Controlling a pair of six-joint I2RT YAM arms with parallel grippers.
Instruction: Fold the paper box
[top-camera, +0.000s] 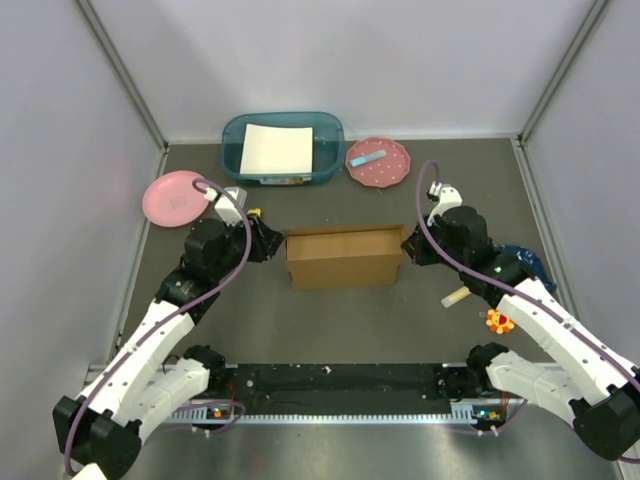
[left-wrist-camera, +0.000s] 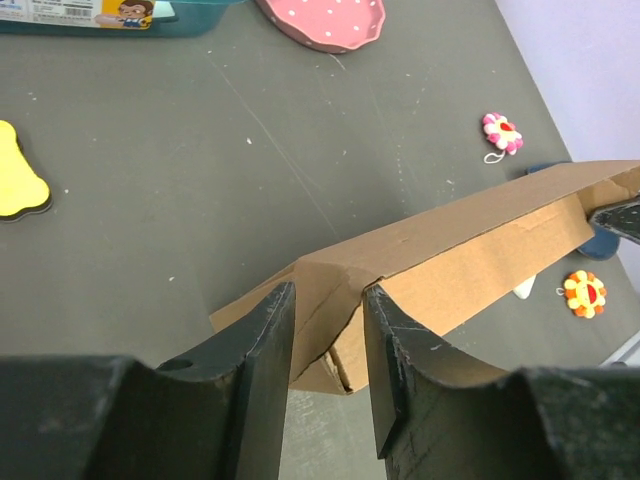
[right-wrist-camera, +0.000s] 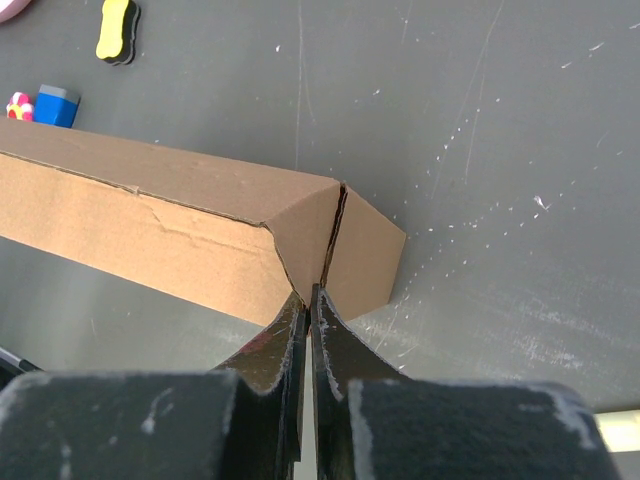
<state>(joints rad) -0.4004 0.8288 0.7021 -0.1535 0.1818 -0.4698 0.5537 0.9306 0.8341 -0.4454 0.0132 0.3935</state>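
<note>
While paper box (top-camera: 342, 258) sits at centre of surface (top-camera: 400, 330) between arms: left claw (left-wrist-camera: 330, 295) narrow, straddling box's left end corner, grip unconfirmed; right claw (right-wrist-camera: 308, 295) fully closed, tips against right end seam.

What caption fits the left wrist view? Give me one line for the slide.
Left gripper straddling the near corner of the brown paper box on the grey table.

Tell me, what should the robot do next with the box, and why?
Probably squeeze the left gripper shut on its end of the box. Its jaws stand apart on either side of that folded end, while the right gripper, shut, has its tips at the far end's seam.
</note>
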